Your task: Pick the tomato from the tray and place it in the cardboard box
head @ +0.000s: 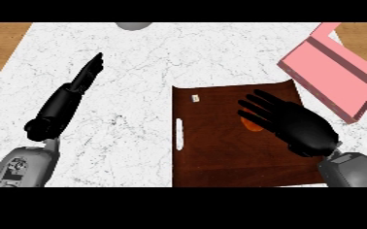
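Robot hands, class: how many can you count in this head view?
2. The black left hand is over the white marble counter at left; the black right hand is above the dark brown wooden tray.

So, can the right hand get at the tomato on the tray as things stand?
Probably yes. The right hand hovers open directly over the tomato on the tray, fingers spread above it, and nothing else shows in between.

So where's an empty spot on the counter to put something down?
The widest bare patch is the white counter between the left hand and the pink box. The brown tray is bare along its near part. It's crowded where the right hand hovers over the tomato.
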Robot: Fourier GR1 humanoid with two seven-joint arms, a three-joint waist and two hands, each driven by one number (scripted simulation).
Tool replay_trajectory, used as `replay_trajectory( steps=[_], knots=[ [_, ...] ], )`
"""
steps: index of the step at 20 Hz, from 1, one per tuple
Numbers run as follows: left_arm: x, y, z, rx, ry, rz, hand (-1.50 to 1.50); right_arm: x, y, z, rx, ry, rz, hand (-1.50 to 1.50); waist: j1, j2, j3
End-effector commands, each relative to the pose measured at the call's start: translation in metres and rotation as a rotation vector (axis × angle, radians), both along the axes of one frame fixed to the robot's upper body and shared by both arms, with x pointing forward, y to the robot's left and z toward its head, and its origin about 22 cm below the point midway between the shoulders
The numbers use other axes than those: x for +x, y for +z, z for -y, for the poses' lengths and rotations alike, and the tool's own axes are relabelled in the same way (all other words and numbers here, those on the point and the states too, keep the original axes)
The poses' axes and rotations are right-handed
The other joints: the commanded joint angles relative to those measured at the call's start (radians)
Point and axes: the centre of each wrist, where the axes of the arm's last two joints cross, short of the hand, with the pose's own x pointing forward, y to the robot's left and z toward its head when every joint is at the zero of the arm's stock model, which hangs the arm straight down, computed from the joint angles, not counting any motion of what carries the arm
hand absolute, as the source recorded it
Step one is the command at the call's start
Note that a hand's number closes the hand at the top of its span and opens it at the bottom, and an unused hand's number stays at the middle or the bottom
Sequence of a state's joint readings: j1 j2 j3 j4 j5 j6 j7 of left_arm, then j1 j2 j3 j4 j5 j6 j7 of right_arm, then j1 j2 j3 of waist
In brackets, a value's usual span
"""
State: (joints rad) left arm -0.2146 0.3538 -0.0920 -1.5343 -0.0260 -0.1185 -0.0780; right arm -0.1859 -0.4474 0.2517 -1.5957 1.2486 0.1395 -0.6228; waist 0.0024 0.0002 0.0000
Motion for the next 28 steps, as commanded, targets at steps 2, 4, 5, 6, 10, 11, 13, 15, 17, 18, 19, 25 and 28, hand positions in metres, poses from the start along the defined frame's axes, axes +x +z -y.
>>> replay_trajectory(
  steps=[2, 4, 5, 6, 10, 11, 13, 15, 17, 18, 19, 25, 28],
  knots=[
    [0.002, -0.005, 0.003, 0.005, -0.007, -0.002, 0.0, 0.013, -0.019, -0.009, 0.0, 0.016, -0.027, -1.5, 0.0, 0.0, 0.0],
    [-0.002, 0.016, 0.011, -0.026, -0.003, -0.006, 0.0, 0.023, -0.007, -0.014, -0.019, 0.006, -0.037, -1.5, 0.002, 0.0, 0.0],
    [0.001, -0.002, 0.007, 0.0, 0.018, 0.002, 0.0, 0.017, -0.006, 0.017, -0.02, 0.004, -0.026, -1.5, -0.002, 0.0, 0.0],
    [-0.006, 0.008, 0.001, -0.002, -0.004, -0.002, 0.0, 0.006, -0.029, -0.032, -0.03, 0.006, -0.032, -1.5, 0.001, -0.001, 0.0],
    [0.004, 0.003, 0.002, 0.002, -0.011, 0.003, 0.0, 0.024, -0.045, -0.007, -0.043, -0.057, 0.005, -1.5, 0.001, 0.001, 0.0],
    [0.007, -0.008, -0.003, -0.001, -0.001, 0.008, 0.0, 0.025, -0.034, 0.0, -0.041, -0.053, 0.013, -1.5, -0.002, 0.001, 0.0],
    [0.007, 0.01, 0.002, -0.007, 0.002, -0.008, 0.0, 0.021, -0.041, 0.003, -0.057, -0.059, -0.004, -1.5, -0.002, 0.0, 0.0],
    [0.012, -0.006, -0.014, -0.019, 0.0, -0.021, 0.0, 0.024, -0.053, -0.015, -0.043, -0.053, -0.017, -1.5, -0.002, 0.001, 0.0],
    [-0.003, -0.002, 0.002, -0.002, -0.006, 0.003, 0.0, 0.046, -0.042, -0.024, -0.053, -0.044, -0.031, -1.5, 0.003, 0.0, 0.0],
    [0.012, -0.001, 0.012, -0.012, 0.02, 0.003, 0.0, 0.034, -0.055, -0.003, -0.046, -0.04, -0.035, -1.5, -0.002, 0.001, 0.0],
    [-0.003, 0.009, 0.003, -0.004, 0.006, -0.009, 0.0, 0.055, -0.036, -0.017, -0.056, -0.036, -0.046, -1.5, 0.003, 0.0, 0.0],
    [-0.007, -0.011, -0.006, 0.0, 0.0, 0.001, 0.0, 0.039, -0.075, -0.012, -0.022, 0.121, 0.052, 1.5, 0.007, 0.002, 0.001],
    [-0.005, 0.003, 0.006, 0.003, 0.006, -0.003, 0.0, 0.033, -0.085, -0.018, 0.03, 0.142, 0.09, 1.5, 0.005, 0.0, 0.001]
  ],
)
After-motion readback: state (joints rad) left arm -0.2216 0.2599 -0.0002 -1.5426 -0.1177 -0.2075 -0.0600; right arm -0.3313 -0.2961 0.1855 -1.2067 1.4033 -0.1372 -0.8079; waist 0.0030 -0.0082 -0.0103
